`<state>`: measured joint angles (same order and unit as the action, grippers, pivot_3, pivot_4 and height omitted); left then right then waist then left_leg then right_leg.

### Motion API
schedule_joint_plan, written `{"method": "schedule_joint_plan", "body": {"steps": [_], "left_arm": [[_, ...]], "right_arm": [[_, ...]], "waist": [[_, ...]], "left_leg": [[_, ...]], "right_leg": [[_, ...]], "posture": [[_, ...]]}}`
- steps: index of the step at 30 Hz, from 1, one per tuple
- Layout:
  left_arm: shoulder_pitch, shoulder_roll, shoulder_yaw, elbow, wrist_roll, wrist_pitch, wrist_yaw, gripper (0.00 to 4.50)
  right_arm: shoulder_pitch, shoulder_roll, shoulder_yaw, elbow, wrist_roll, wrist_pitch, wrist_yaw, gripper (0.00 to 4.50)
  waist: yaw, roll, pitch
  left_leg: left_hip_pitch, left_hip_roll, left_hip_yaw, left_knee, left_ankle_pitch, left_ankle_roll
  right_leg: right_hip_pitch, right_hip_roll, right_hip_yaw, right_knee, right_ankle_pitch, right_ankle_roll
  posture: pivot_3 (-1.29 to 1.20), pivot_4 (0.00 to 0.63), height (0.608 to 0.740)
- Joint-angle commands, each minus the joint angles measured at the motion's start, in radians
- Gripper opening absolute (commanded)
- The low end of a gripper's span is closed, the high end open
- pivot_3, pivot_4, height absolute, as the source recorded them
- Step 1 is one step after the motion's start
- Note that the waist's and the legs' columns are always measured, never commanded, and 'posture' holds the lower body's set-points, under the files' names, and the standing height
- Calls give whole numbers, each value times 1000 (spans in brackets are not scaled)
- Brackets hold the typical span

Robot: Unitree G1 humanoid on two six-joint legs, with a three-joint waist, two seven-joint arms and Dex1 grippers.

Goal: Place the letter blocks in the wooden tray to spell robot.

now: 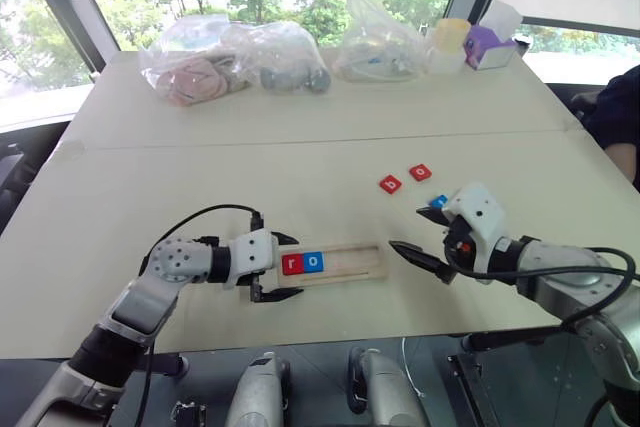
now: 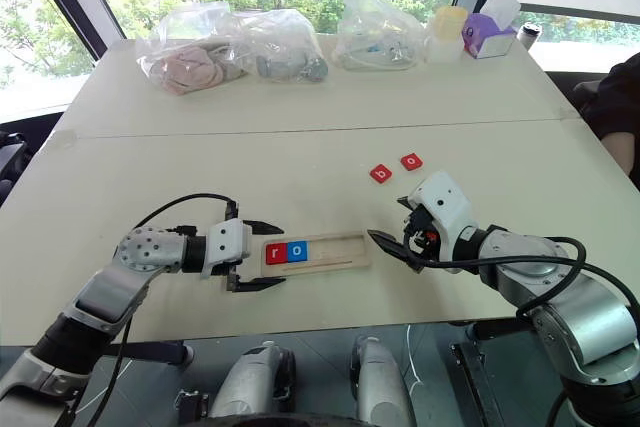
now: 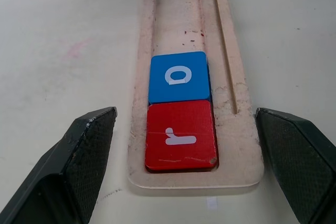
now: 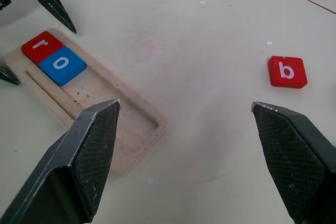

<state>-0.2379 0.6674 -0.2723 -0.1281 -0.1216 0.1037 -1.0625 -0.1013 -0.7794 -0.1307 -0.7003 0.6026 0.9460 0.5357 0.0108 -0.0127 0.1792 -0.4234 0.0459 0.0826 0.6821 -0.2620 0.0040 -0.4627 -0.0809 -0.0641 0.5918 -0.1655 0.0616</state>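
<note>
My left claw [image 1: 277, 267] is spread wide and holds nothing. Its two black fingers [image 3: 79, 166] stand on either side of the near end of the wooden tray [image 1: 355, 262], one on each long side, and I cannot tell if they touch the rim. Between them, inside the tray's recess, lies the red "r" block [image 3: 181, 136] at the end, and the blue "o" block [image 3: 178, 77] lies just beside it, edge to edge. The other part of the recess is bare wood, with a thin groove along one side.

My right claw [image 1: 420, 237] is also spread wide and holds nothing. It hangs above the tabletop [image 1: 300, 167], past the other end of the tray, with the tips pointing toward the tray. In the right wrist view the tray passes behind one finger, and the red "b" block [image 4: 286, 71] lies flat on the tabletop, apart from both fingers.

Farther out, in the left eye view, a second red block [image 1: 421, 173] lies close beside the "b"; its letter looks like an "o". A small blue block [image 1: 438, 201] shows just behind my right claw, partly hidden, and I cannot read its letter.

At the far edge of the tabletop there are clear plastic bags [image 1: 240, 62] and a purple box [image 1: 487, 47].
</note>
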Motion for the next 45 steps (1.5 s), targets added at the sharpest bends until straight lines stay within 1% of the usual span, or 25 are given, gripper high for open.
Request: {"method": "schedule_joint_plan", "body": {"steps": [1,4,8,11,14,17,20,23,29,38,40,41,44,45], "left_arm": [[25,12,27,-36,-50,19,-27,4404],[40,33,71,-92,-136,74,-68,4404],[45,48,116,-130,-186,123,-65,4404],[37,61,166,-156,-217,160,-50,4404],[27,78,208,-175,-237,189,-38,4404],[16,99,245,-188,-262,220,-31,4404],[3,113,276,-203,-294,259,-25,4404],[-5,125,321,-229,-352,327,-11,4404],[2,126,363,-287,-417,402,28,4404],[17,146,378,-321,-444,437,48,4404],[14,148,376,-317,-438,430,49,4500],[12,148,373,-312,-436,427,49,4500],[4,142,365,-301,-429,420,54,4500],[2,138,361,-300,-427,418,56,4500]], "right_arm": [[-30,7,-4,1,-11,-32,-2,4117],[-72,55,9,44,-16,-36,-32,4117],[-111,85,43,107,-58,-55,-51,4117],[-161,130,65,213,-97,-85,-73,4117],[-219,165,102,311,-131,-118,-66,4117],[-284,199,154,420,-193,-157,-74,4117],[-338,233,180,531,-249,-191,-93,4117],[-396,278,198,655,-305,-247,-113,4117],[-459,340,225,838,-409,-343,-151,4117],[-492,387,216,932,-455,-373,-140,4117],[-500,390,212,947,-461,-373,-142,3577],[-504,391,212,953,-463,-370,-142,3211],[-506,395,212,950,-464,-358,-140,1675],[-504,397,210,941,-463,-353,-140,1239]], "waist": [[-1,0,0],[-2,0,0],[1,0,1],[0,0,1],[0,0,1],[-2,1,1],[-4,1,2],[-4,1,2],[-7,1,2],[-24,1,2],[-26,1,2],[-26,1,2],[-24,1,2],[-24,1,2]], "left_leg": [[0,0,0,0,0,0],[0,1,1,0,0,0],[-1,1,1,0,0,0],[-2,1,1,0,0,0],[-2,0,1,0,0,0],[-2,0,1,0,0,0],[-2,-1,1,0,0,0],[-2,-2,1,0,0,0],[-2,-3,3,0,0,0],[-1,-3,3,1,1,0],[-1,-3,3,1,1,0],[-1,-3,3,1,1,1],[-1,-3,3,1,1,0],[-1,-3,3,1,1,0]], "right_leg": [[0,0,0,0,0,0],[-1,1,0,0,0,0],[-2,1,0,0,0,0],[-2,0,0,0,0,0],[-2,1,0,1,0,0],[-3,1,0,2,0,0],[-3,2,0,3,0,0],[-3,2,0,3,0,0],[-3,1,0,3,1,0],[-2,2,0,4,1,0],[-2,2,0,4,1,0],[-2,2,0,4,1,0],[-1,2,0,4,1,0],[-1,2,0,4,1,0]], "posture": [[0,150,740],[0,150,740],[0,150,740],[0,150,740],[0,150,740],[0,150,740],[0,150,740],[0,150,740],[0,150,740],[0,150,740],[0,150,740],[0,150,740],[0,150,740],[0,150,740]]}}
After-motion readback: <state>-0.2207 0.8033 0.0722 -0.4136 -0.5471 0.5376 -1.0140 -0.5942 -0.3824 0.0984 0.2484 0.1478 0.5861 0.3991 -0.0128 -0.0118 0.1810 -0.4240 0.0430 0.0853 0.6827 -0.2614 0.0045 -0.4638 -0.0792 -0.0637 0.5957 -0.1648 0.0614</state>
